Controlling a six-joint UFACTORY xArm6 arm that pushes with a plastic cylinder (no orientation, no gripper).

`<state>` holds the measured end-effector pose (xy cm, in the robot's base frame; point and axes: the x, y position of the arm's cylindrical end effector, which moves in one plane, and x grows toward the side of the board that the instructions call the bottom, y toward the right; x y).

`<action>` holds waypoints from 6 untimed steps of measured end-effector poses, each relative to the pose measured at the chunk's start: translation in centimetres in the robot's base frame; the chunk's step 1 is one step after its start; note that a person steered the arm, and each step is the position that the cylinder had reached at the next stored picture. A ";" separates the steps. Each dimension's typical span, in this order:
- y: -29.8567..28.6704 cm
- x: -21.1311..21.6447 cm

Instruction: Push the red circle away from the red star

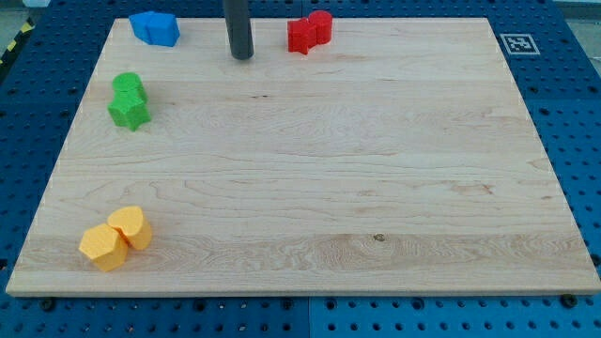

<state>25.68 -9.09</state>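
The red circle [320, 26] and the red star [301, 36] sit touching each other near the view's top, a little right of centre, on the wooden board [310, 188]. The circle is on the right and slightly higher, the star on the left. My tip [241, 55] is the lower end of a dark rod coming down from the view's top edge. It rests on the board to the left of the red star, with a clear gap between them.
Two blue blocks [155, 28] touch each other at the top left. A green circle [128, 86] and a green star [130, 112] touch at the left. Two yellow blocks [115, 238] touch at the bottom left.
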 end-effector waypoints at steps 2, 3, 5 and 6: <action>-0.1 -1.9; 0.5 -2.1; 1.9 -5.8; 3.6 -5.7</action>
